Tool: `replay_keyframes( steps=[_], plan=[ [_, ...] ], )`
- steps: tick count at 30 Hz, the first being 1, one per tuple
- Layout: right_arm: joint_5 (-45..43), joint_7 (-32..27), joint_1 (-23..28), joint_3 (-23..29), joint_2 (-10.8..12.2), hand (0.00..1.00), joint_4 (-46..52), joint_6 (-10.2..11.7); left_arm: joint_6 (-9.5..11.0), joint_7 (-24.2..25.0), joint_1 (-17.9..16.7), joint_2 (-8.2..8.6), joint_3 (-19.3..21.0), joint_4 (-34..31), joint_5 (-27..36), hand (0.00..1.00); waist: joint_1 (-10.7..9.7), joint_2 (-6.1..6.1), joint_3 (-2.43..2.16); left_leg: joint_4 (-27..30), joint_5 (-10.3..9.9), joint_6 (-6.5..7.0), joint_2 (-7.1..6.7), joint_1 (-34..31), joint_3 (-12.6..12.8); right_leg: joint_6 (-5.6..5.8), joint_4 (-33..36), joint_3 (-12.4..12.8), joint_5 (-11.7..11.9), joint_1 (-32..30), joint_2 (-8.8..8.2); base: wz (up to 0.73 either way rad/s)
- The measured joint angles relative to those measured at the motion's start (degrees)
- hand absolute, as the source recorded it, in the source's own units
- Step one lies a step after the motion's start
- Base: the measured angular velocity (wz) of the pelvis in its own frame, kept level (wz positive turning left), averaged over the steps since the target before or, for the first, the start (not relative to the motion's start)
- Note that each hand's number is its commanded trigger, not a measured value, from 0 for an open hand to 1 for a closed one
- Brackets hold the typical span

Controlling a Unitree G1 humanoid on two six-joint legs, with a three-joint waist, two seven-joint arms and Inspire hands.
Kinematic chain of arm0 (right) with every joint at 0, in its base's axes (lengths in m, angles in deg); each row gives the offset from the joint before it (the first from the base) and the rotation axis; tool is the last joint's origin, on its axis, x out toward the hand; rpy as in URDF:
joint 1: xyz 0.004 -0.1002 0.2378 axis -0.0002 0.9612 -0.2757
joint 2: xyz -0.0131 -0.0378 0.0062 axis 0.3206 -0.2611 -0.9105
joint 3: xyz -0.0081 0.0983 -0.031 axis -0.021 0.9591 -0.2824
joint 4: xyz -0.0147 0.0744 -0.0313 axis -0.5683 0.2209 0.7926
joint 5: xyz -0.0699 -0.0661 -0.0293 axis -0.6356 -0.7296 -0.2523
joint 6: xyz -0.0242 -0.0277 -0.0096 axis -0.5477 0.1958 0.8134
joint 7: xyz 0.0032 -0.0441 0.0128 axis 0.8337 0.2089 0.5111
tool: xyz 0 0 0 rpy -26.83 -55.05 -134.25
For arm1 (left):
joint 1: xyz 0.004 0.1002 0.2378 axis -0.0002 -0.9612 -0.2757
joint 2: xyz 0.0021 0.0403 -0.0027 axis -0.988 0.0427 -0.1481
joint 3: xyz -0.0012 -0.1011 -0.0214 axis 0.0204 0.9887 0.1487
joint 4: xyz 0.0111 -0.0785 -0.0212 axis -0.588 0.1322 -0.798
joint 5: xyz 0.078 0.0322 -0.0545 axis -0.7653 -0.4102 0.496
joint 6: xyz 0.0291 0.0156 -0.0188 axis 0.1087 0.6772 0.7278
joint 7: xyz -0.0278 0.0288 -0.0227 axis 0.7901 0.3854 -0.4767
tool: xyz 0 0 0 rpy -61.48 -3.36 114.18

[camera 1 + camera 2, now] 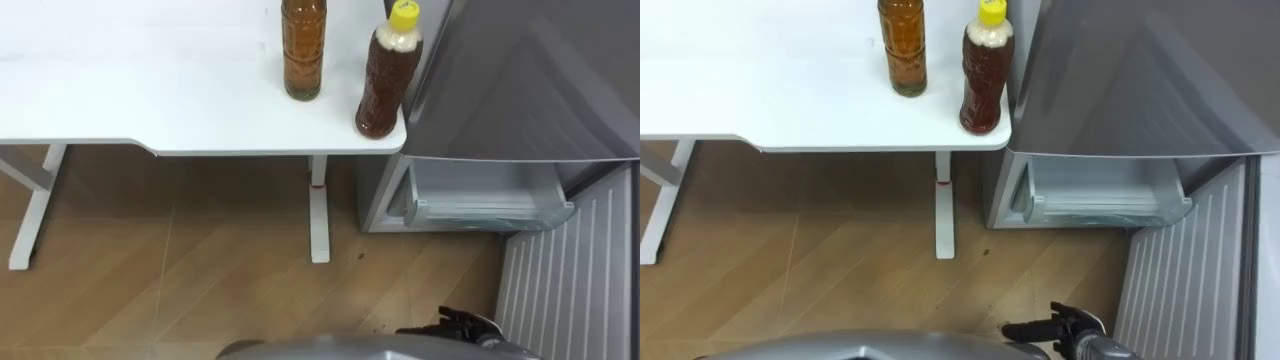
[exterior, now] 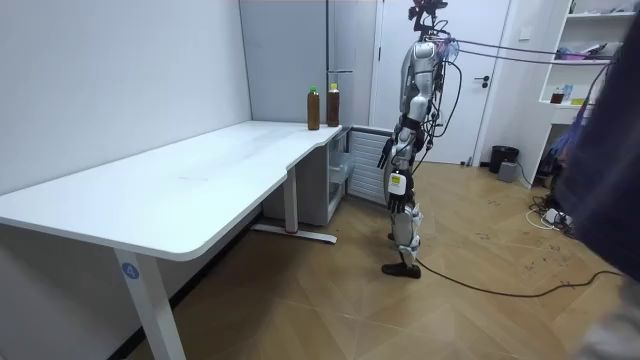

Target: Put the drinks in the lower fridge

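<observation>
Black right robot hand (image 1: 1072, 328) low by the open fridge (image 1: 1120, 90), fingers loosely spread, empty.

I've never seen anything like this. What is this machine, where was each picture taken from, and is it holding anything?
It is a humanoid robot: it stands on two legs and has two arms ending in fingered hands. The room view comes from a camera standing some way off. There the robot faces the end of a long white table. The two eye views come from a camera on its head, looking down. Near the table's corner stand two bottles of brown drink, a yellow-capped bottle and a second bottle, close together but apart. To the right is a grey fridge whose lower compartment stands open. The right hand shows low down, fingers relaxed, holding nothing.
</observation>
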Motion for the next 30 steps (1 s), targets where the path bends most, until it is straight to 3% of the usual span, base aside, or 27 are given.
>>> replay_keyframes(
  steps=[11, 23, 28, 30],
  plan=[
    [0.1, -0.9, 0.2, 0.6, 0.0, 0.0, -0.1, 0.4, 0.2, 0.0, 0.0, -0.01, 0.0, -0.3, 0.0, 0.0, -0.1, 0.17, 0.34, -0.6, 0.0, 0.0, -0.03, 0.9, 0.1, -0.03, 0.0, 0.6, -0.2, 0.5, 0.08, -0.01],
    [0.4, -0.9, 0.2, 0.7, 0.0, 0.0, -0.3, -0.2, 0.1, -1.7, 0.1, 0.03, 0.7, -0.4, 0.0, 0.0, -0.1, 0.7, -0.05, -0.8, 0.0, -0.01, -0.07, 1.0, 0.1, -0.03, 0.0, 0.6, -0.3, 0.3, 0.08, 0.0],
    [1.8, -0.8, 0.0, 2.2, 0.0, 0.0, -1.9, -0.2, 0.1, -3.8, -0.5, 0.63, 3.2, -0.2, 0.4, 0.0, -0.1, 0.55, -0.01, -0.8, 0.0, -0.01, -0.07, 0.9, -0.1, -0.05, 0.0, 0.5, -0.3, 0.3, 0.08, 0.0],
    [1.8, -0.7, 0.0, 3.1, 0.0, 0.0, -2.5, -0.2, 0.2, -4.6, -0.9, 0.93, 6.0, -0.2, 1.1, 0.0, -0.1, 0.24, 0.03, -0.7, 0.0, -0.01, -0.07, 0.9, -0.1, -0.05, 0.0, 0.5, -0.4, 0.3, 0.08, 0.0]
  ],
)
